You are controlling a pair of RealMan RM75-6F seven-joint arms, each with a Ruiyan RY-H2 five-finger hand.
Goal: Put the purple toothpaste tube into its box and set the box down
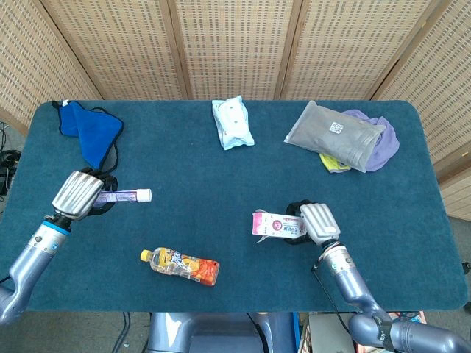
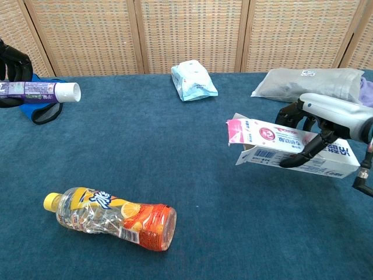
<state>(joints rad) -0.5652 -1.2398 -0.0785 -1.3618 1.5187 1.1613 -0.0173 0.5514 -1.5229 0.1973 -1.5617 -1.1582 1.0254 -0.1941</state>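
My left hand [image 1: 77, 195] [image 2: 13, 64] grips the purple toothpaste tube [image 1: 126, 196] [image 2: 42, 91] at the table's left side, held off the cloth with its white cap pointing right. On the right, my right hand [image 1: 315, 223] [image 2: 326, 122] holds the pink and white toothpaste box [image 1: 276, 225] [image 2: 285, 149] lifted above the table. The box lies roughly level, its open end with a raised pink flap facing left toward the tube. A wide stretch of table separates tube and box.
An orange drink bottle [image 1: 180, 265] [image 2: 111, 217] lies at the front left. A blue cloth [image 1: 92, 132] is at the back left, a wipes pack [image 1: 232, 122] at the back middle, a grey pouch [image 1: 335, 134] on purple cloth at the back right.
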